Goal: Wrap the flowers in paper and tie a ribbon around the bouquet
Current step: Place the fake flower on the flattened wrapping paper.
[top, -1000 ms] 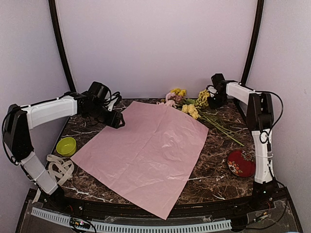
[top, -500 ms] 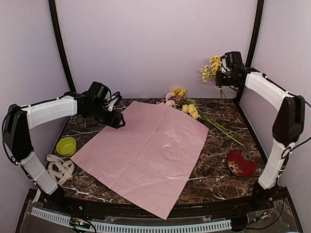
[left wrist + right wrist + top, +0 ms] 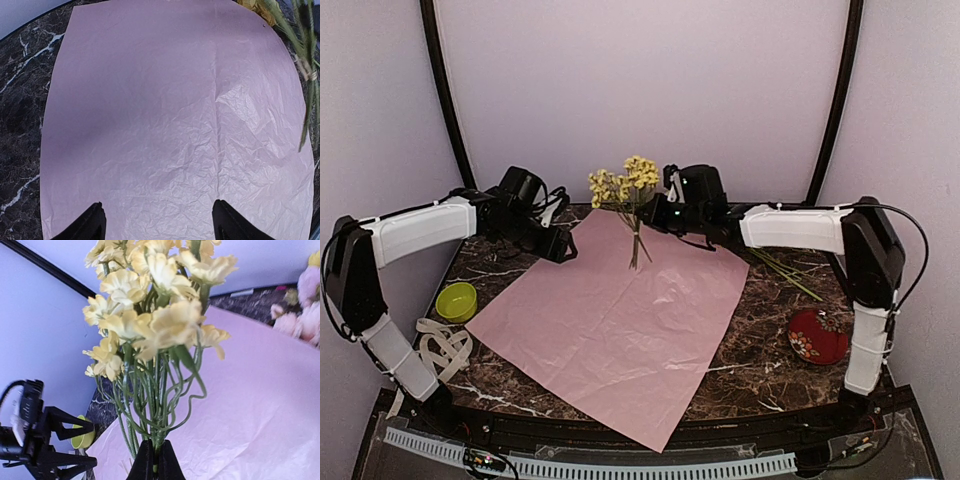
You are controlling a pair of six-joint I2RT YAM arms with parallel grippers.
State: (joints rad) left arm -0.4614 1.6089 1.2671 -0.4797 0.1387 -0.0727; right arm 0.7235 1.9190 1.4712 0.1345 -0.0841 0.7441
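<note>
One sprig of flowers [image 3: 160, 315] is clenched in our right claw [image 3: 154, 460], blooms above it, paper [image 3: 620, 320] below it; our left claw [image 3: 159, 222] hangs released. Thin stems pinched low may slip if we tilt.

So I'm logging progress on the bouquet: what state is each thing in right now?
Paper: spread flat, unfolded.
Pale yellow bunch: held upright above the paper's far edge.
Pink blooms: lying by the paper's far edge.
Ribbon: loose heap, untied.
Right gripper: shut on the bunch's stems.
Left gripper: open, empty, facing the paper.
</note>
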